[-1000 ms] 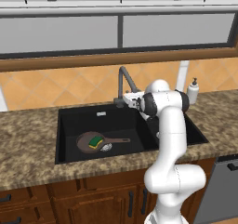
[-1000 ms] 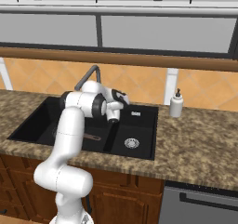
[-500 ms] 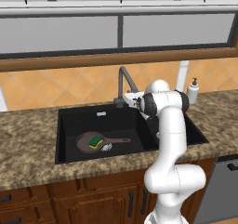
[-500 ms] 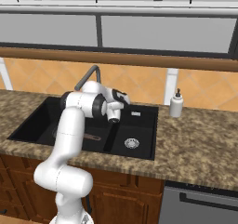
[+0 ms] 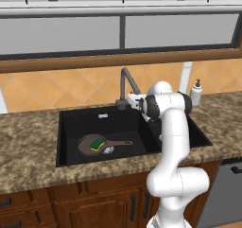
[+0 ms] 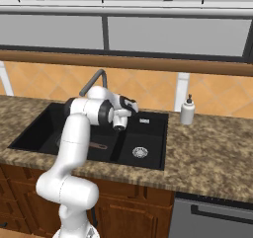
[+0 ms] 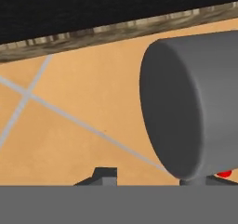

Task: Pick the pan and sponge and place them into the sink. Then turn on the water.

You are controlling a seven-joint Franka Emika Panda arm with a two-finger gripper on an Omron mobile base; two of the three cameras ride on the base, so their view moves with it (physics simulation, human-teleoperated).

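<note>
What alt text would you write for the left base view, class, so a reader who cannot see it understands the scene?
The white arm's end effector reaches the base of the grey faucet behind a black sink. The pan lies in the basin with the sponge on it; no water runs.

Dark brown pan flat in sink large basin; green sponge apparently on it.

The faucet blocks the gripper close ahead; beside the faucet, above the sink, is open room
</note>
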